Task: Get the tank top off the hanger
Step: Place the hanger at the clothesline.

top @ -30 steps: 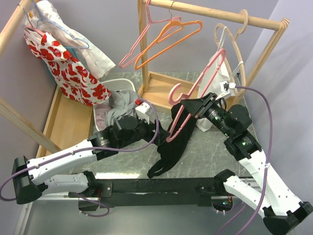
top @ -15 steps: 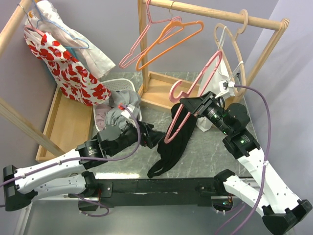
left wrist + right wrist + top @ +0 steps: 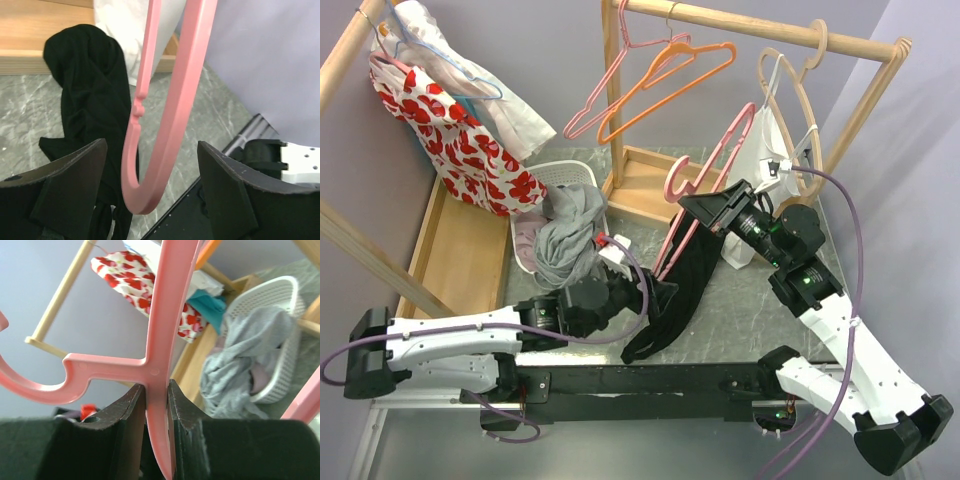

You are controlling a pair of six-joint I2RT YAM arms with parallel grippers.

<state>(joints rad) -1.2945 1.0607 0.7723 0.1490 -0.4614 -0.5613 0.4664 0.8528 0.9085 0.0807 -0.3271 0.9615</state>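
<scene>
With the black tank top (image 3: 85, 85) already off the hanger, I have my left gripper (image 3: 150, 150) parked at the low end, wide open and holding nothing. One finger sits on either side of the pink hanger (image 3: 175, 100) at its curved tip. The cloth lies well below the left finger; they don't touch. It lies beneath the bare hanger, with its tail down on the worktop (image 3: 750, 300) near the front edge.

Further up, the right gripper (image 3: 156, 390) is clamped on the hanger's stem where the hook branches off. That holds it steeply tilted and off the rail, I'd say so the open gripper can take its low end. My guess is the next move is to close the left gripper on the plastic hanger.

Behind are a white basket (image 3: 560, 172) with grey clothes (image 3: 565, 235), then the wooden rack (image 3: 760, 22) with an orange hanger (image 3: 670, 75), and a red floral dress (image 3: 460, 140) far left.
</scene>
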